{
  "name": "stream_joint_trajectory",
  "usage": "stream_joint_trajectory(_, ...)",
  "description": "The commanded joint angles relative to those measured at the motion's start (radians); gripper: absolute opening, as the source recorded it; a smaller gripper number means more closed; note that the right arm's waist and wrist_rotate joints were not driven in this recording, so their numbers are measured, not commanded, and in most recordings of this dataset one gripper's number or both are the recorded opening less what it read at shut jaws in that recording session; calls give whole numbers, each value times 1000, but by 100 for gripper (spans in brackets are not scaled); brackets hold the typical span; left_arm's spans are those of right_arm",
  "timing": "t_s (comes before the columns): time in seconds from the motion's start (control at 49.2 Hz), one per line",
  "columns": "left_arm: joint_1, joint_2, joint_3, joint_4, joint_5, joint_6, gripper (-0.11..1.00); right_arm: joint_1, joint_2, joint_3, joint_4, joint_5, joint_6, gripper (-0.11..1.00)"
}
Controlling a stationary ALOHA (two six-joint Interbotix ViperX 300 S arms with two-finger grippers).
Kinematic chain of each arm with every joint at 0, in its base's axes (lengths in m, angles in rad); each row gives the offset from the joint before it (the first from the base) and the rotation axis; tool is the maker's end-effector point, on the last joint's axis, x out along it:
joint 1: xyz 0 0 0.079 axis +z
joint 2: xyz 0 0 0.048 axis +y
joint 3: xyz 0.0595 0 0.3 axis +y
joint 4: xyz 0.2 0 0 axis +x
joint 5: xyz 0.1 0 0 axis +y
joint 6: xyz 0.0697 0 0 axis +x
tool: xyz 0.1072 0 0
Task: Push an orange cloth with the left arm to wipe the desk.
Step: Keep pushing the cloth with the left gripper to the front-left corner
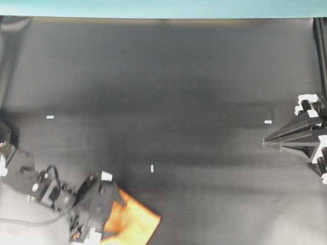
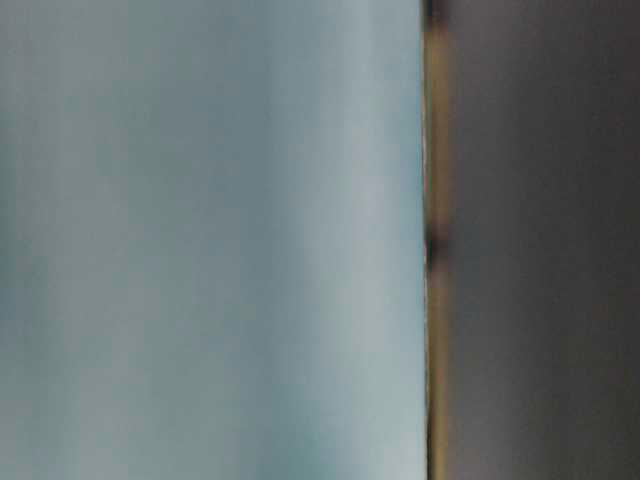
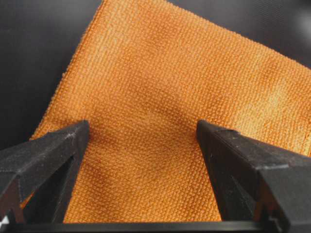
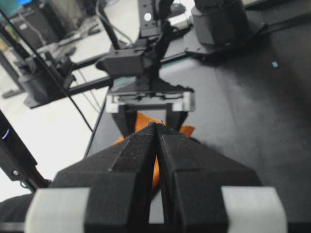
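The orange cloth [image 1: 137, 223] lies flat on the black desk [image 1: 179, 87] at the front left. My left gripper [image 1: 113, 213] is on its left part, open, with nothing between the jaws. In the left wrist view the cloth [image 3: 160, 82] fills the frame, and the left gripper [image 3: 143, 128] has both black fingertips [image 3: 80, 131] resting on or just above the weave. My right gripper [image 1: 265, 142] is shut and empty at the right edge, far from the cloth. The right wrist view shows that shut gripper [image 4: 156, 127], with the cloth [image 4: 187, 130] and the left arm [image 4: 146, 58] beyond it.
Small white tape marks sit on the desk at the left [image 1: 50, 117], in the middle [image 1: 152, 168] and at the right [image 1: 268, 122]. A teal strip [image 1: 163, 7] runs along the far edge. The table-level view is blurred and shows nothing nameable.
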Motion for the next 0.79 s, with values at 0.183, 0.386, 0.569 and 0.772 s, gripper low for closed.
stream_joint_trajectory(0.183, -18, -3, -15, 3, -3, 6, 86, 0, 3, -6, 0, -6, 0, 0)
stream_joint_trajectory(0.386, -3, -11, -15, 3, -9, 18, 86, 0, 3, -6, 0, -9, 2, 0)
stream_joint_trajectory(0.569, 14, -94, -6, 3, -5, 51, 86, -2, 2, -6, 0, -5, 0, 0)
stream_joint_trajectory(0.772, 14, -247, 34, 3, 20, 118, 86, 0, -12, -3, 0, -5, 0, 0)
